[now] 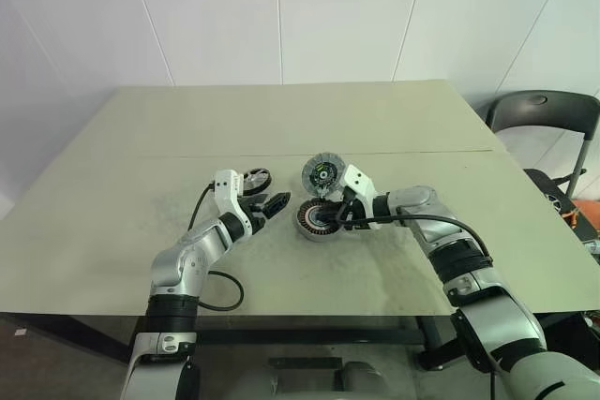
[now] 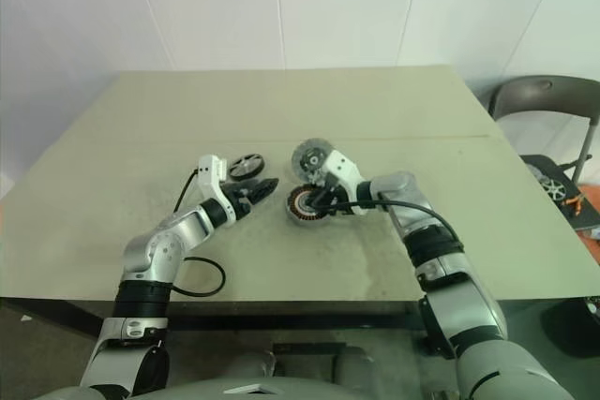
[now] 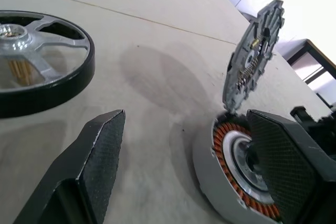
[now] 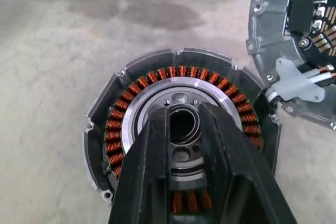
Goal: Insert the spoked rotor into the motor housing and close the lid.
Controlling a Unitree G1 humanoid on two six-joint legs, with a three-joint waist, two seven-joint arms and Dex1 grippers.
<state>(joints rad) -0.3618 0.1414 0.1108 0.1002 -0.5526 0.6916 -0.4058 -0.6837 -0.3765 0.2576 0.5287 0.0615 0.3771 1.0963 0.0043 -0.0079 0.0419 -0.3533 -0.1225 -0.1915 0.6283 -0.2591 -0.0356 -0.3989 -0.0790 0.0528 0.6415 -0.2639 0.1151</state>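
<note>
The motor housing (image 1: 319,219) was seen just right of centre in the left eye view, lying flat on the table (image 1: 281,128) with its ring of copper windings exposed. The lid (image 1: 322,174) stood tilted up at the housing's far edge, its inner face with small components turned toward the camera; in the right wrist view it was cut off by the upper right corner of the frame. The right gripper (image 4: 185,124) was seen with its two fingers drawn close together and set at the housing's central hole, though whether they gripped the hub or only rested in it could not be made out, the lower windings being hidden behind them. The spoked rotor (image 1: 254,179) stood tilted on its shaft on the table left of centre, partly cut off at the left edge of the left wrist view. The left gripper (image 1: 265,206) was held spread wide and empty between the rotor and the housing, near both, apparently above the table.
</note>
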